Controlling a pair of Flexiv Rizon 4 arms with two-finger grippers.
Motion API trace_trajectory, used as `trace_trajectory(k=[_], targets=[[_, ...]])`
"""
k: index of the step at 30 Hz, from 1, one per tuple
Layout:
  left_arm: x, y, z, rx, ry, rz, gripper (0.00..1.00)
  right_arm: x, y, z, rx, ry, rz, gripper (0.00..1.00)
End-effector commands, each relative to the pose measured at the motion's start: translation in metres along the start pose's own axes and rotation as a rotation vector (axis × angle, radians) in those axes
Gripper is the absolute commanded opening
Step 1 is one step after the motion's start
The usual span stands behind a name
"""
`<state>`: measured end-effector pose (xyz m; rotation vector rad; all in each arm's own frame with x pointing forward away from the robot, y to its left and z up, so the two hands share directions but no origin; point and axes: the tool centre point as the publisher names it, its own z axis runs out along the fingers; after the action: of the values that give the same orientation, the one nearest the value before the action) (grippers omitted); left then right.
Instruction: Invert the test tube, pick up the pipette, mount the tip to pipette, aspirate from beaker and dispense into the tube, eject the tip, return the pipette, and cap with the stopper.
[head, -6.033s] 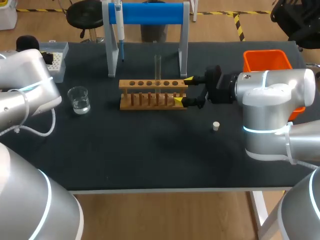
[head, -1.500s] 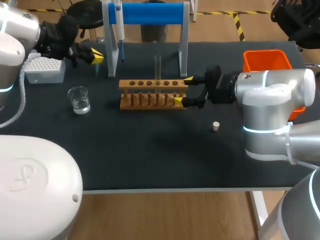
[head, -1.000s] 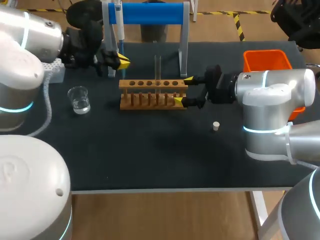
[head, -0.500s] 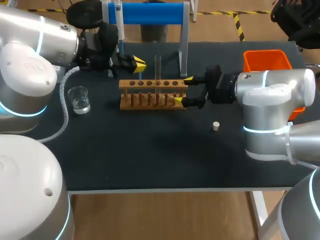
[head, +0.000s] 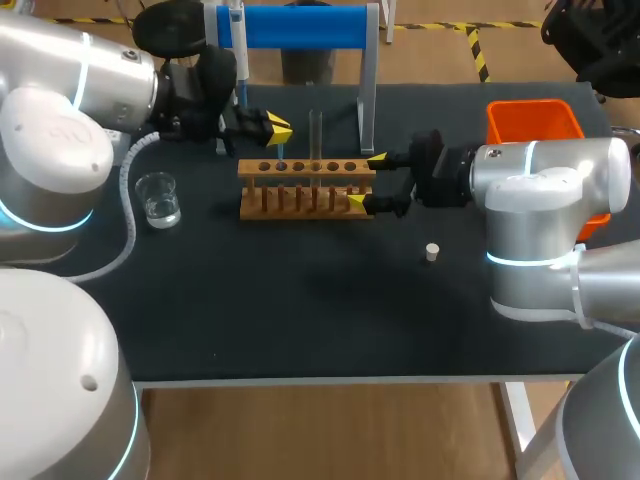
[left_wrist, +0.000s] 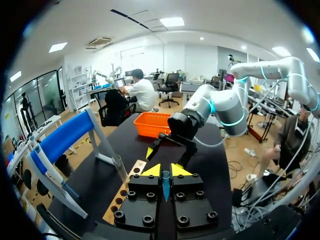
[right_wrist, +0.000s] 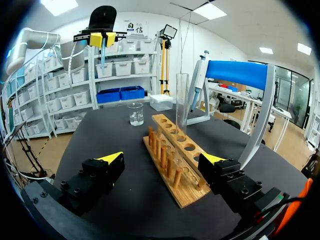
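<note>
**Head view.** The left arm (head: 80, 90) comes in from nine o'clock and bends across the far side of the table (head: 300, 320) with its wrist level. The left gripper (head: 276, 130) points toward three o'clock, raised at the eleven o'clock of the wooden rack (head: 305, 190). Its fingers are pressed together on a blue pipette tip (head: 281, 153) that hangs point down.

The right arm (head: 540, 180) enters from three o'clock, forearm low and level. The right gripper (head: 368, 181) points toward nine o'clock, its fingers spread wide, one at each side of the rack's right end.

The test tube (head: 316, 135) stands upright in the rack. The pipette (head: 238, 50) hangs on the blue stand (head: 300, 27) at the rack's twelve. The beaker (head: 158, 198) sits at the rack's nine, the stopper (head: 432, 252) at its four and the orange bin (head: 533, 120) at its two.

**Left wrist view.** The left gripper's (left_wrist: 163, 171) yellow tips nearly meet, pinching the pipette tip (left_wrist: 165, 182) between them. The right gripper (left_wrist: 167, 152) is ahead at twelve o'clock. The rack (left_wrist: 125, 187) and the upright test tube (left_wrist: 120, 167) are to the left.

**Right wrist view.** The right gripper's (right_wrist: 161, 159) fingers stand far apart with the rack's (right_wrist: 172, 160) near end between them. A gap shows beside the nine o'clock finger. The test tube (right_wrist: 182, 105) rises ahead at twelve and the beaker (right_wrist: 135, 114) lies beyond at eleven. The pipette (right_wrist: 198, 85) is at one. The left gripper (right_wrist: 102, 37) hangs high at eleven, with the pipette tip (right_wrist: 103, 52) hanging beneath it.
</note>
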<state>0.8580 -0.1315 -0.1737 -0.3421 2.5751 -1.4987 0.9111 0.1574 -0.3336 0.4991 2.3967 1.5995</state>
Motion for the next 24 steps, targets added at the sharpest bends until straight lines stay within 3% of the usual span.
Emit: trace_trajectory(k=[1, 10, 24], targets=[[0.000, 0.000, -0.002, -0.001, 0.003, -0.001, 0.00, 0.001, -0.001, 0.000, -0.002, -0.005, 0.000, 1.00], [0.002, -0.002, 0.011, 0.011, 0.039, -0.002, 0.00, 0.001, -0.001, 0.000, -0.002, -0.005, 0.000, 1.00], [0.034, -0.018, 0.028, -0.002, 0.075, -0.025, 0.00, 0.001, -0.001, 0.000, -0.002, -0.005, 0.000, 1.00]])
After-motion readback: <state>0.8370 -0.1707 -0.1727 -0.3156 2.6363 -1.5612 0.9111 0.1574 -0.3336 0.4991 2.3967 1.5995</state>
